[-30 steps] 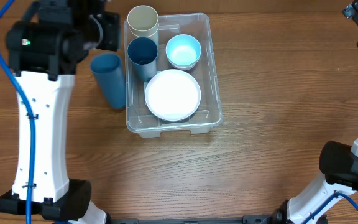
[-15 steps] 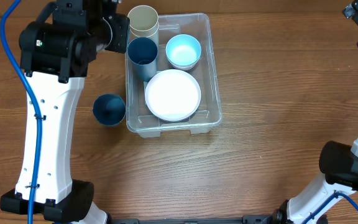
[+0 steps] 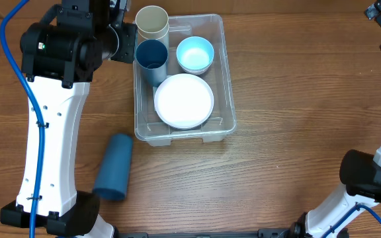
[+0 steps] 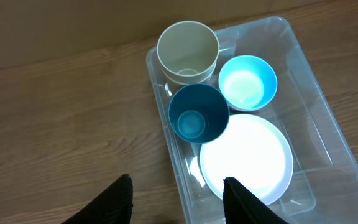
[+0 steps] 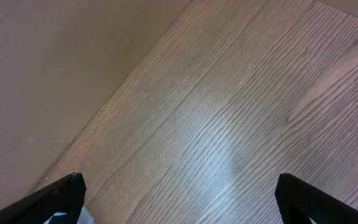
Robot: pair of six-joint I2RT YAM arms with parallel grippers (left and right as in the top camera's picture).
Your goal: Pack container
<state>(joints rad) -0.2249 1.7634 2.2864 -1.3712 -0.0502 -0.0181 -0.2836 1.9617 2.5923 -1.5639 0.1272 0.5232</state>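
Clear container (image 3: 225, 66) on table (image 3: 276, 165), white plate (image 3: 184, 100) among items inside, blue cup (image 3: 113, 166) lying outside near its front-left corner, left gripper (image 4: 178, 183) fingers apart, empty, right gripper (image 5: 179, 186) spread wide, seemingly over bare wood.

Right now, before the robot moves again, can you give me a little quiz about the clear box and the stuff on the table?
1. True or false: the white plate lies inside the container.
2. Pick one: which thing lies on its side on the table, outside the container?
A) a cream cup
B) a light blue bowl
C) a dark blue cup
3. Short answer: what is the left gripper holding?

Key
1. True.
2. C.
3. Nothing. Its fingers stand apart with only the table and the container's edge showing between them.
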